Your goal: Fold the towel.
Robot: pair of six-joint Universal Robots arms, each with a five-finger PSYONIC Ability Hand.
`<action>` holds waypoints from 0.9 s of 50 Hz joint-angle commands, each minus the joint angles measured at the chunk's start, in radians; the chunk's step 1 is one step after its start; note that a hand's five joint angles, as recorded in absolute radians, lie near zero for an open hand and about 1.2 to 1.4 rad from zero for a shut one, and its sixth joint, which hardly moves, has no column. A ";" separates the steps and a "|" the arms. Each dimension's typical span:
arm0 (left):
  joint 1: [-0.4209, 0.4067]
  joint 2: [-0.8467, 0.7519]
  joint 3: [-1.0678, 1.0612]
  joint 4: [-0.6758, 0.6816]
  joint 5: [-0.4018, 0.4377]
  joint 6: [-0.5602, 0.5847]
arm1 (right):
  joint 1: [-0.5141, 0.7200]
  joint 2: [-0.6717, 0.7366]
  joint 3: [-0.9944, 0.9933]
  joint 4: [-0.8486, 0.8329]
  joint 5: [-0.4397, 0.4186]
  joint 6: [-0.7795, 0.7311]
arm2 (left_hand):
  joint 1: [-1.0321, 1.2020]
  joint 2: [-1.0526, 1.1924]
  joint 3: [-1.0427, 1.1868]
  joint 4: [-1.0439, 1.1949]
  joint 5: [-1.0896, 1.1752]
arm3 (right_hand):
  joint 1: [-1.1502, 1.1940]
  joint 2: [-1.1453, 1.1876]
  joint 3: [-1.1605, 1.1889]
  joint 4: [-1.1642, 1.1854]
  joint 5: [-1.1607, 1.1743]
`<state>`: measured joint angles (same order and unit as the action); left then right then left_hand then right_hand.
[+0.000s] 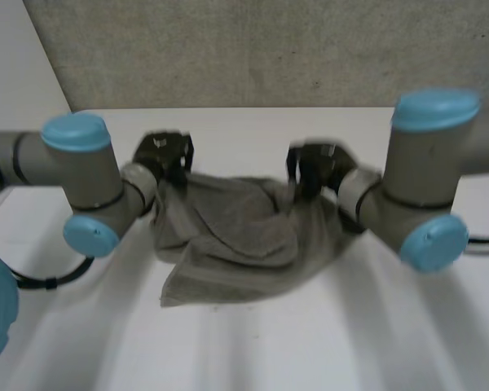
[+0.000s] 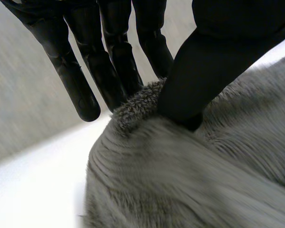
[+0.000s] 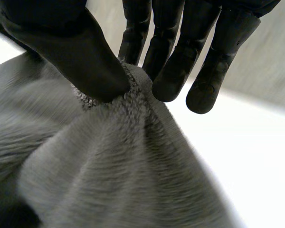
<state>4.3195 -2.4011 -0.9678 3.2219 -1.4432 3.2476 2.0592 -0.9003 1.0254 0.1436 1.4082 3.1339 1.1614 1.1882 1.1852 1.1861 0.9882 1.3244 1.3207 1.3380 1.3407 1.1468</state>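
1. The grey towel hangs bunched and creased between the robot's two hands, over the far half of the white surface and about midway between its left and right edges.
2. The left hand is at the towel's far-left corner, and the right hand is at its far-right corner.
3. In the left wrist view, the left thumb presses a fold of the towel's thick hem against the straight fingers behind it. That is a pinch on the cloth.
4. One outer finger of that hand stands clear of the towel, with its tip over bare surface.
5. In the right wrist view, the right thumb bears down on a tuft of hem and clamps it against the nearest of the nearly straight fingers.
6. The outermost fingertips of the right hand hang just beside the cloth and do not touch it.
7. From both pinched corners the towel falls away in deep folds towards the near edge of the surface. One loose corner reaches lowest, on the left side.
8. Whether that low corner rests on the surface or hangs just above it cannot be told.
9. The left arm and the right arm come in from the surface's left and right edges, elbows out. A rough grey wall stands behind the far edge.
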 commanded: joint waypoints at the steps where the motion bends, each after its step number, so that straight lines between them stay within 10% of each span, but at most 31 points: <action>1: -0.003 0.193 0.090 0.018 -0.092 -0.061 | -0.017 -0.119 -0.214 -0.109 0.037 -0.041 | 0.235 0.208 0.211 0.210 0.234 | 0.072 0.076 0.058 0.056 0.075; 13: -0.001 0.523 -0.289 0.029 -0.129 -0.295 | -0.042 -0.281 0.056 -0.121 -0.112 -0.178 | 0.235 0.208 0.211 0.210 0.234 | 0.072 0.076 0.058 0.056 0.075; 25: 0.000 0.582 -0.918 0.069 -0.062 -0.171 | -0.109 -0.232 0.585 0.203 -0.170 -0.693 | 0.235 0.208 0.211 0.210 0.234 | 0.072 0.076 0.058 0.056 0.075; 35: -0.012 0.717 -1.105 -0.013 -0.046 -0.043 | -0.163 -0.383 0.671 0.211 -0.215 -0.675 | 0.235 0.208 0.211 0.210 0.234 | 0.072 0.076 0.058 0.056 0.075; 38: -0.015 0.784 -1.118 -0.036 -0.046 -0.039 | -0.172 -0.410 0.685 0.209 -0.247 -0.664 | 0.023 -0.004 -0.001 -0.002 0.022 | -0.174 -0.170 -0.187 -0.190 -0.171; 40: -0.015 0.820 -1.125 -0.043 -0.046 -0.037 | -0.206 -0.466 0.711 0.202 -0.310 -0.631 | -0.187 -0.214 -0.211 -0.212 -0.189 | -0.819 -0.816 -0.833 -0.835 -0.816; 45: -0.015 0.919 -1.115 -0.053 -0.048 -0.034 | -0.235 -0.546 0.717 0.131 -0.328 -0.559 | -0.549 -0.575 -0.572 -0.573 -0.550 | -1.022 -1.018 -1.036 -1.038 -1.019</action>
<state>4.3046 -1.5796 -2.0948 3.1795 -1.4890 3.2156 1.8614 -1.3554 1.7296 0.3418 1.1227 2.4954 0.7238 0.7188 0.7212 0.7193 0.5526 0.4481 0.4521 0.4584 0.4656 0.2611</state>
